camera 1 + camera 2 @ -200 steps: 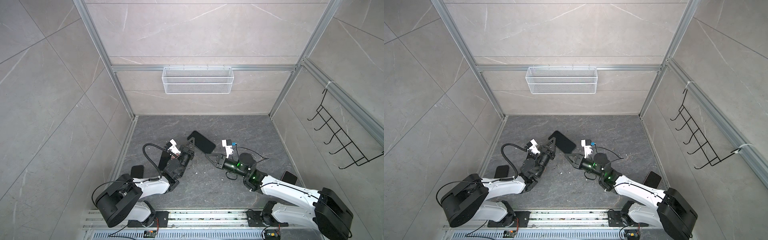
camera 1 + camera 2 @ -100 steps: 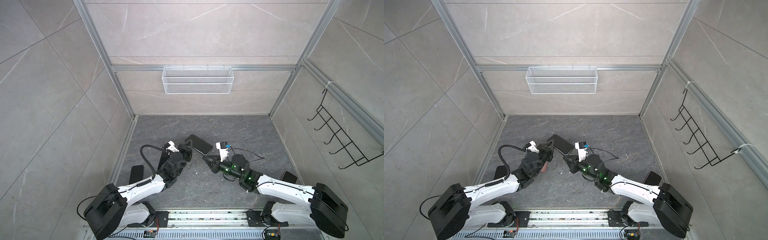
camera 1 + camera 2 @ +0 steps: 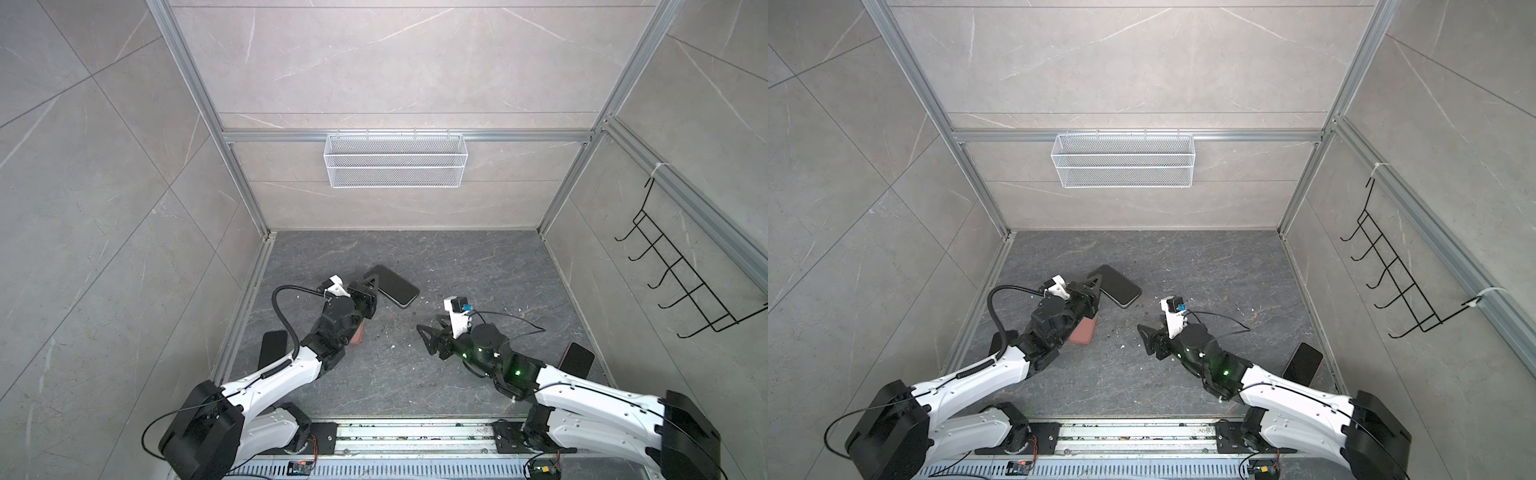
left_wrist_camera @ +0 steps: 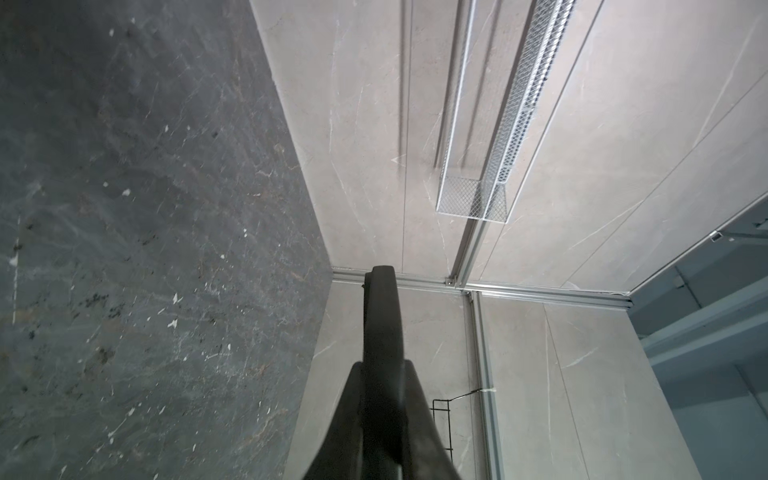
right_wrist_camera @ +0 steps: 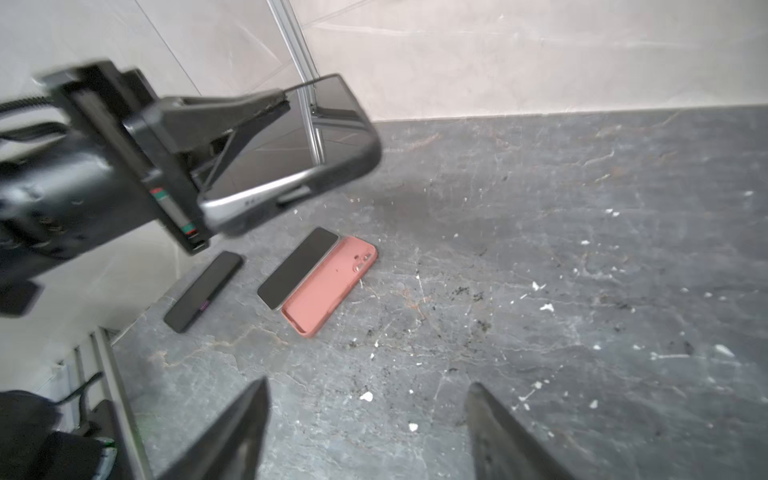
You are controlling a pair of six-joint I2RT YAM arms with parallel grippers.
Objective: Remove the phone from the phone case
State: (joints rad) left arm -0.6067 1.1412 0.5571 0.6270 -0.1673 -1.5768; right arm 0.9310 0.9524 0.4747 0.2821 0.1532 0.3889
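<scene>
Phone (image 5: 291, 137) in dark phone case (image 5: 361, 158), raised just beyond the pink case (image 5: 328, 286), pinched at one end by the left fingers (image 5: 232, 110). Right of the pink case, the right fingers (image 5: 232, 436) stand spread, empty; they should likely grip only the case's free rim, peeling slowly while the left holds firm. No writing legible.

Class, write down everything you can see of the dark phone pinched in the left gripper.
The phone is a flat, round-cornered slab. Its glossy black screen faces up and shows reflections. A dark matte rim wraps its far end, while nearer the grip its edge looks silvery grey. The left gripper is shut on one end and holds it roughly level, apparently clear of the floor. Nothing else touches it.
</scene>
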